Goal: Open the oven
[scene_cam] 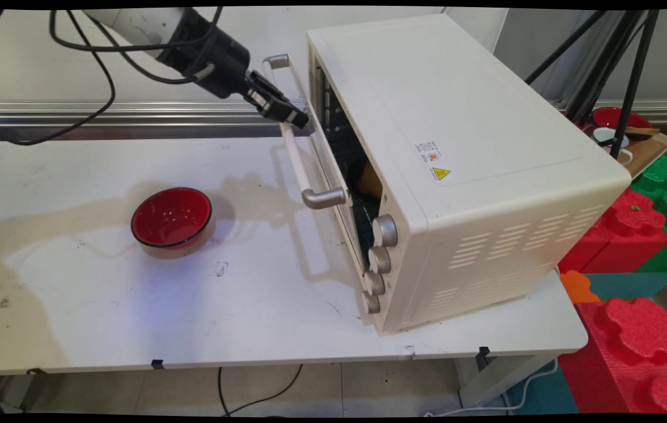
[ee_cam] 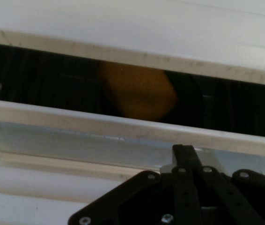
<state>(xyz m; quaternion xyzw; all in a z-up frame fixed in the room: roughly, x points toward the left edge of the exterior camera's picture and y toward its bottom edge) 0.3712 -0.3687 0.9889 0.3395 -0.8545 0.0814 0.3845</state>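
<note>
The black gripper [scene_cam: 293, 115] sits at the top edge of the oven door [scene_cam: 324, 170], close by the middle of the door handle [scene_cam: 298, 150]. It is closed, but whether it grips anything cannot be told; the hand view shows only its linkage [ee_cam: 188, 197] at the bottom edge. The cream toaster oven [scene_cam: 457, 170] stands on the white table [scene_cam: 104, 305], its door ajar by a narrow gap. Through that gap an orange-brown object [ee_cam: 139, 91] shows inside the dark cavity. Four knobs [scene_cam: 377, 264] run down the oven's front. A red bowl [scene_cam: 171, 217] sits on the table, well apart to the left of the oven. Red and green foam blocks [scene_cam: 639, 235] are stacked beyond the table's right end.
</note>
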